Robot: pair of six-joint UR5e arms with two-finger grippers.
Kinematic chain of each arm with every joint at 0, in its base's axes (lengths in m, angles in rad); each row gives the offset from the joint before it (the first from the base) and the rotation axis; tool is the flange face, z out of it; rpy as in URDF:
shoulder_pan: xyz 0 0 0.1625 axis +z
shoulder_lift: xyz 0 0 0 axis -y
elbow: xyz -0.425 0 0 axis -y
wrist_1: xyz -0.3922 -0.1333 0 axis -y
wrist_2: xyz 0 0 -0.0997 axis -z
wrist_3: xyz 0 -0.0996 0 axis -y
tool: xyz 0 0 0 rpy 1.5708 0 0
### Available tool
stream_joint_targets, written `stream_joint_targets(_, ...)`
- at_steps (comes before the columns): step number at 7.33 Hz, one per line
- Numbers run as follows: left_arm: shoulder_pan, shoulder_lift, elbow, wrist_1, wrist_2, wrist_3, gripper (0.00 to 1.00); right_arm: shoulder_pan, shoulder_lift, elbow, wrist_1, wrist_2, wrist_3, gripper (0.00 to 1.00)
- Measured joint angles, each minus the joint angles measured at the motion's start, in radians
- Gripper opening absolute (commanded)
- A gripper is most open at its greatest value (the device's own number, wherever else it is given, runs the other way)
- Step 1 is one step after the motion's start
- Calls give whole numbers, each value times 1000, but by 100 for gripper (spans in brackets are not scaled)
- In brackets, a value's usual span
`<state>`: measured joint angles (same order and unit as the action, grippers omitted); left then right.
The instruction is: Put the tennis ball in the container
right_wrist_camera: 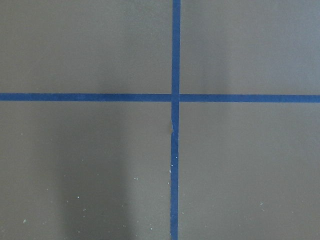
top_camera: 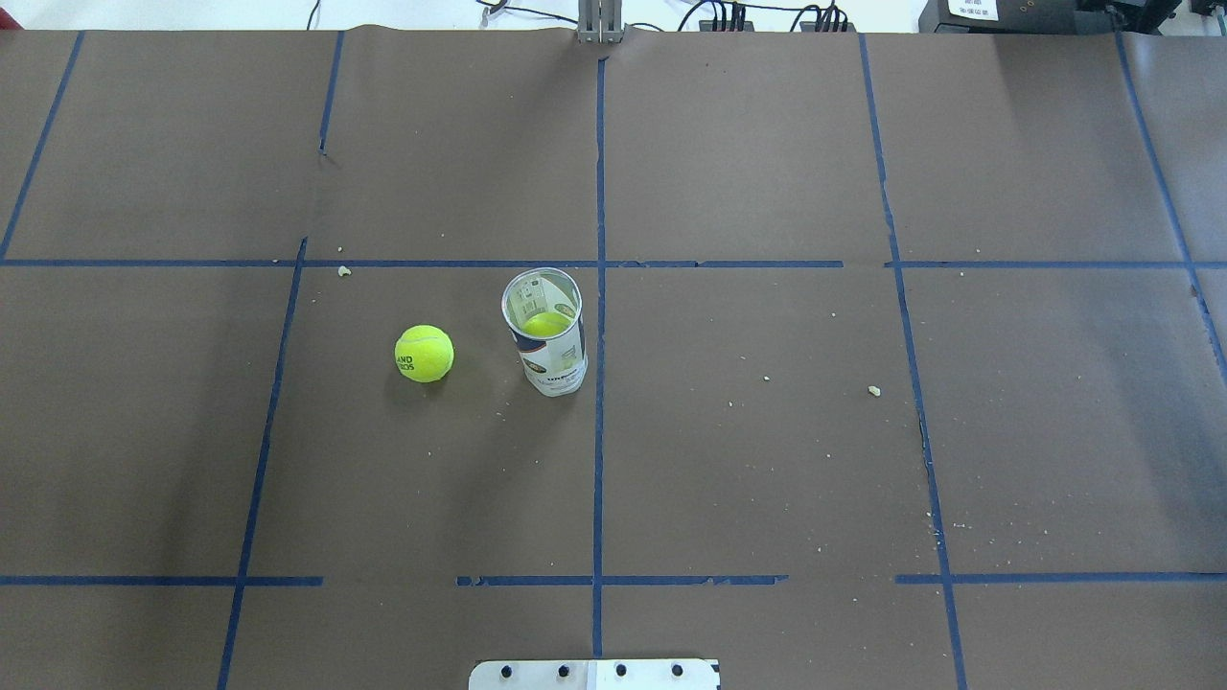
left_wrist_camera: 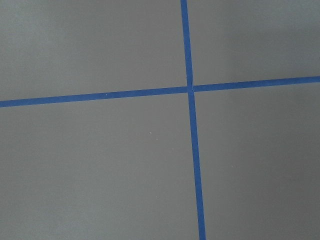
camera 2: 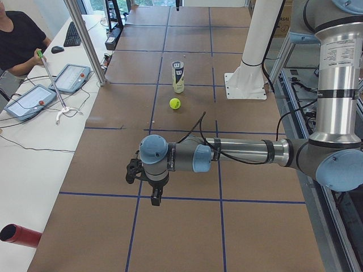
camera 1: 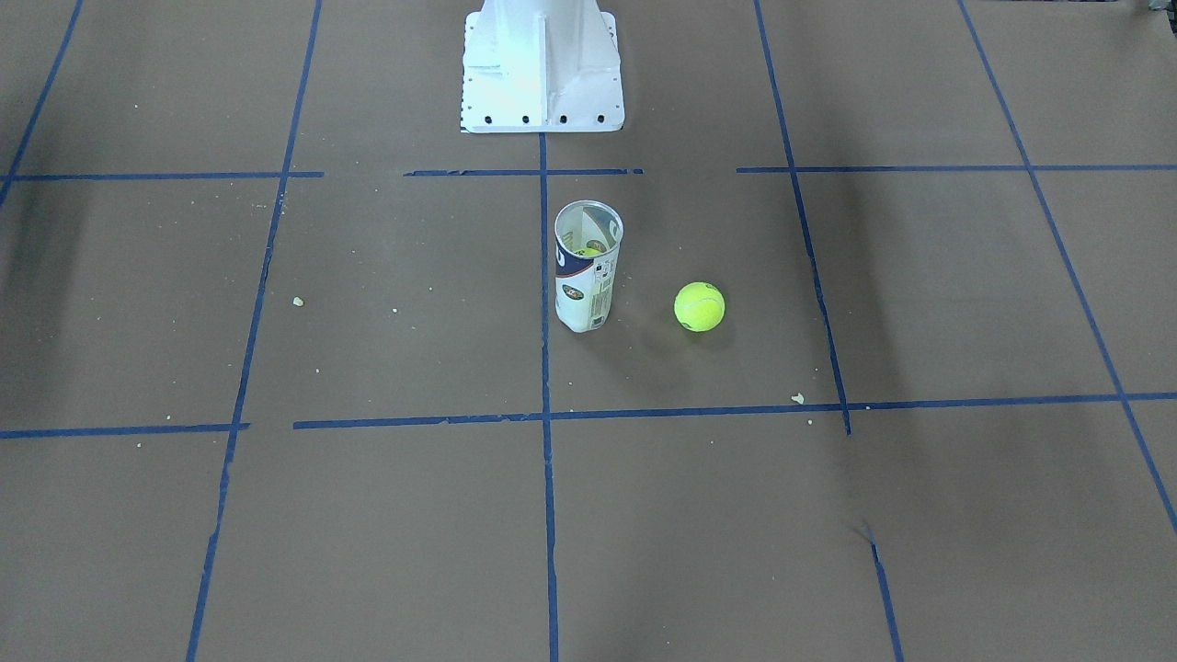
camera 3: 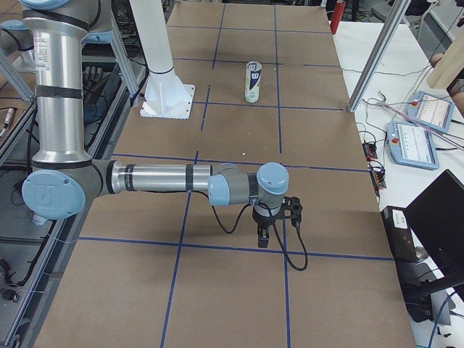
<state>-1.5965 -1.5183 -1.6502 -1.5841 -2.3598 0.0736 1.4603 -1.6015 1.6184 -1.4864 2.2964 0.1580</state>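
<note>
We viewed the container [top_camera: 554,369] steeply from opposite sides and obliquely, farther off, from both ends, while wrist cameras faced tape crossings [left_wrist_camera: 190,88], seemingly from close.

tennis ball [top_camera: 424,353]: fuzzy matt felt, dark print; container [top_camera: 556,362]: clear glossy plastic, smooth, with printed white and navy label; table cover [top_camera: 767,460]: matt brown paper, slightly creased; tape lines [top_camera: 599,460]: thin blue tape, edges ragged in spots; pedestal [camera 1: 542,64]: white painted metal, smooth sheen; left arm [camera 2: 244,152]: silver metal tube, smooth blue plastic caps
</note>
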Motion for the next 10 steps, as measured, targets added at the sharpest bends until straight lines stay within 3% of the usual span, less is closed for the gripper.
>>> stream_joint_targets(3,0,-7,-6,1,-1,0,100,0,0,0,0,0,0,100)
stream_joint_targets(6,9,-91,-54,7,-12,-50,100,0,0,0,0,0,0,100)
stream_joint_targets(8,127,-120,-205,1,-23,-282,100,0,0,0,0,0,0,100)
stream_joint_targets(10,338,-199,-312,-8,26,-595,100,0,0,0,0,0,0,100)
